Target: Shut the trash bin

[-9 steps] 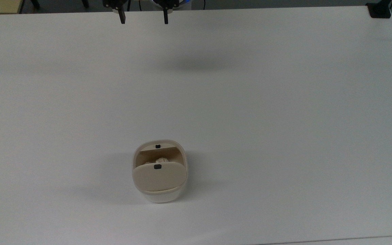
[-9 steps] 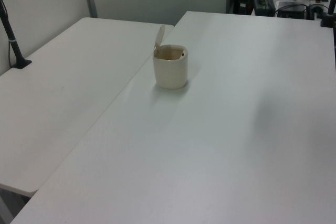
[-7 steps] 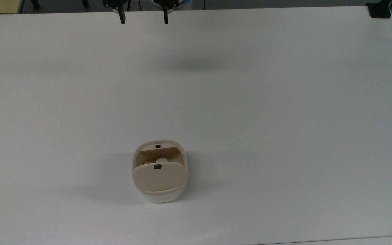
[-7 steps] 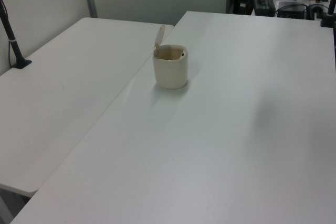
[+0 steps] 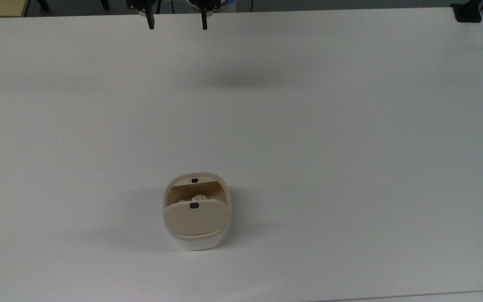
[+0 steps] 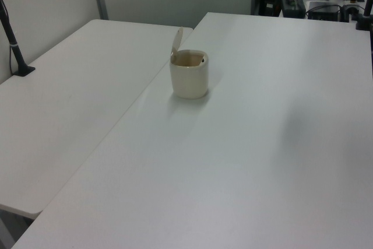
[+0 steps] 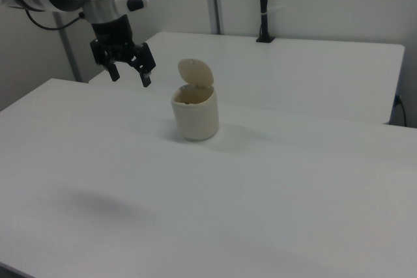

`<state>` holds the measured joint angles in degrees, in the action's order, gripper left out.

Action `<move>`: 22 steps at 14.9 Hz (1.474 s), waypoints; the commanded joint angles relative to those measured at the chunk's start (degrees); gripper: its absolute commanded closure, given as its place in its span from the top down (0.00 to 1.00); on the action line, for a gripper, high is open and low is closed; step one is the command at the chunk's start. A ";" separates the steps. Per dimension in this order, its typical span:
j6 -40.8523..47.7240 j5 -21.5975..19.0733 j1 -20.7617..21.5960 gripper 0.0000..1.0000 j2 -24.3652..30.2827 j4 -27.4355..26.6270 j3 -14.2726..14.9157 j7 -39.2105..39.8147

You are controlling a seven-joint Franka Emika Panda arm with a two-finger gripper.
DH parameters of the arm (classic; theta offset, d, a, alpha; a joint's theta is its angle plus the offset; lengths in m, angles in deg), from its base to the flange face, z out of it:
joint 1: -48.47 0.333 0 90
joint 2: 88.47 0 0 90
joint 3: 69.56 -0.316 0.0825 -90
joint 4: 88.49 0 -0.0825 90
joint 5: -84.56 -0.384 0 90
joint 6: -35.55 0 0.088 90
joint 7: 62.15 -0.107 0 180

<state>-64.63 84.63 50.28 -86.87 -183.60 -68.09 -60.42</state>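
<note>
Top view: trash bin (image 5: 196,228) alone on white table (image 5: 350,126), gripper (image 5: 177,26) apart.

The trash bin (image 5: 196,212) is a small cream-white, rounded-square tub standing upright on the white table (image 5: 350,126). Its beige hinged lid (image 7: 195,71) stands raised, nearly upright, leaving the bin open, with a small black button (image 5: 193,205) on it.

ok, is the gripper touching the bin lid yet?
No. In the right view the gripper hangs open in the air to the right view's left of the raised lid, with a clear gap between them.
</note>
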 commanded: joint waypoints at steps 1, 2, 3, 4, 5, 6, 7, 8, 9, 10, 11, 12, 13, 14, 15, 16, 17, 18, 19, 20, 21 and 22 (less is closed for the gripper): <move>-0.45 -0.69 0.12 1.00 0.85 -0.87 0.03 0.64; -0.36 -0.69 0.12 1.00 0.85 -0.87 0.03 0.81; -0.36 -0.69 0.12 1.00 0.85 -0.87 0.03 0.90; -0.36 -0.69 0.03 1.00 0.85 -0.87 0.03 0.99; -0.45 -0.69 0.03 1.00 0.68 -0.87 0.03 1.42; -0.89 -0.51 -0.06 1.00 0.24 -0.87 0.03 2.30; -1.33 -0.25 -0.06 1.00 -0.89 -0.69 0.03 3.44; -1.94 -0.25 -0.06 0.96 -1.95 0.35 0.03 3.71; -2.90 -0.25 0.03 0.90 -3.09 1.41 0.03 3.19; -4.04 0.19 0.29 0.80 -4.15 1.77 0.03 3.62; -6.40 0.37 0.47 0.69 -5.29 1.86 0.03 3.10; -9.65 0.28 0.73 0.59 -5.99 1.86 0.03 2.40; -13.33 -0.24 0.73 0.45 -6.70 1.86 0.03 -0.04; -17.29 -0.51 0.82 0.26 -7.84 1.86 0.03 -4.42; -21.33 -0.34 1.08 0.10 -9.50 2.38 0.03 -10.55; -24.94 -0.07 1.70 0.02 -11.78 5.00 0.03 -17.57; -27.58 0.36 1.96 0.00 -14.06 7.37 0.03 -24.60; -29.52 0.37 1.97 0.00 -16.09 8.61 0.03 -30.59; -31.89 0.37 1.97 0.00 -17.76 10.02 0.03 -35.17; -34.61 0.02 1.97 0.00 -19.08 11.08 0.03 -38.96; -36.99 -0.07 1.97 0.00 -20.32 11.61 0.11 -42.83; -39.45 0.10 1.97 0.00 -21.55 12.57 0.12 -46.87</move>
<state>-98.67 84.73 52.02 -103.64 -175.88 -68.18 -95.69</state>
